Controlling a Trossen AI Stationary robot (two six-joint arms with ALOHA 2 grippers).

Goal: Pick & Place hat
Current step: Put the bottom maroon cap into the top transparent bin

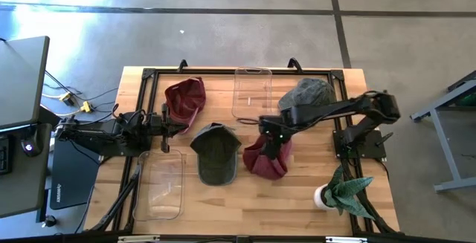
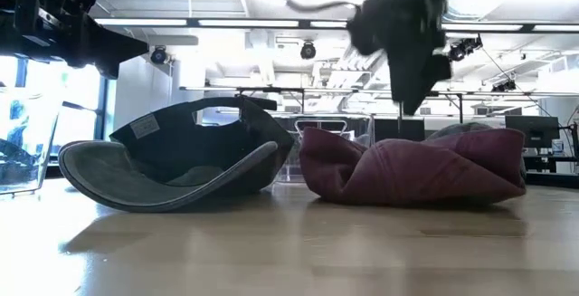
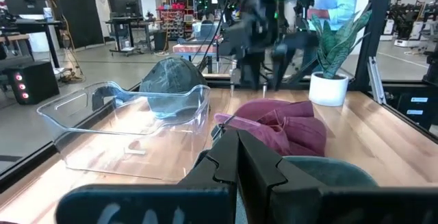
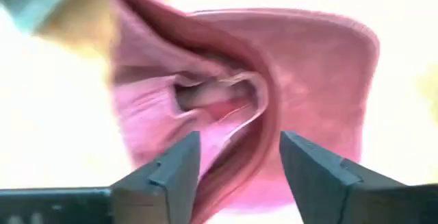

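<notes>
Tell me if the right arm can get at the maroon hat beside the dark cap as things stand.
Probably yes. The right gripper hangs open directly above the maroon hat, its fingers over a fold, with nothing between them.

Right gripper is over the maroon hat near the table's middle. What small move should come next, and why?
Probably a short descent, then close. The right gripper is open above the crumpled maroon hat, a fold lying below its fingers but not yet pinched. The left gripper waits shut at the table's left.
</notes>
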